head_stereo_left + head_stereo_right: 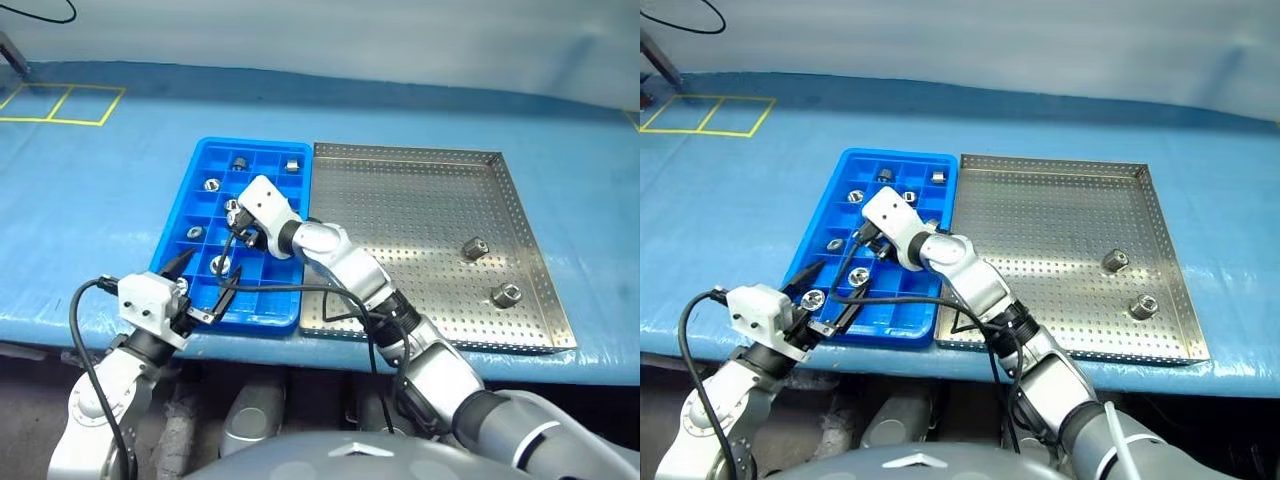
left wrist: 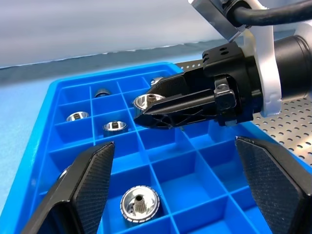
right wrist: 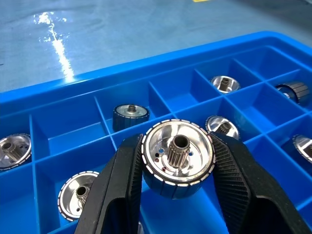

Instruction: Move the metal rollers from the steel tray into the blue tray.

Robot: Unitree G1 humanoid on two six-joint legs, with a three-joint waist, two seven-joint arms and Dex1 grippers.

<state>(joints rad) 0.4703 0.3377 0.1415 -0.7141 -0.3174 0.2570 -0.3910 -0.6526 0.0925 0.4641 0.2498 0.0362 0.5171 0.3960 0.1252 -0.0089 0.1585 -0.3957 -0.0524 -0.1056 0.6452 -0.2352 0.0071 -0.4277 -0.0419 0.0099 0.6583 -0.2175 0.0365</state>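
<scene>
The blue tray lies on the table with the steel tray touching its right side. Two metal rollers rest on the steel tray's perforated floor near its right rim. Several more rollers sit in separate compartments of the blue tray. My right gripper hovers over the middle of the blue tray, shut on a metal roller with its toothed hub facing up. My left gripper stands open and empty over the tray's near edge.
A pale blue covering spreads over the table. Yellow tape lines mark its far left corner. A black cable loops from my right wrist over the near rims of both trays. The table's front edge runs just below the trays.
</scene>
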